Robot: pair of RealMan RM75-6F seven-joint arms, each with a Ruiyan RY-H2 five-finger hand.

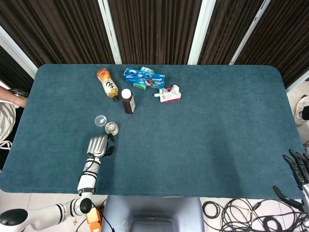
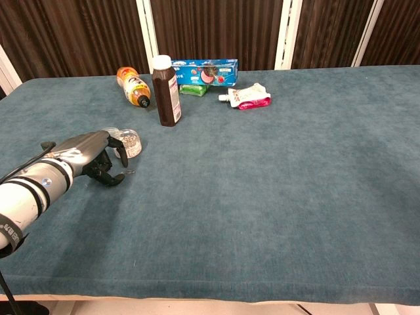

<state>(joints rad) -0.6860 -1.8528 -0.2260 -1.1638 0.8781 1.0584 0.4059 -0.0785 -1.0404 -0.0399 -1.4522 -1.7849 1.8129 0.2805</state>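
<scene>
Jar (image 2: 130, 142): small, clear, open-topped, holding small mixed bits; stands on table (image 1: 217, 125) just beyond left hand (image 2: 92, 157). Left hand: low on the cloth, fingers (image 2: 111, 178) curled downward, holding nothing visible. Lid (image 1: 100, 120): beside jar. Right hand (image 1: 299, 169): off table's near right corner, fingers spread. Wide bare cloth to the right.

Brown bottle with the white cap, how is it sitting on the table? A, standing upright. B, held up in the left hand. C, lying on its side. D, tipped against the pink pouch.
A: in the chest view the brown bottle stands upright on the table, cap on top, with the left hand low on the cloth well in front of it.
</scene>
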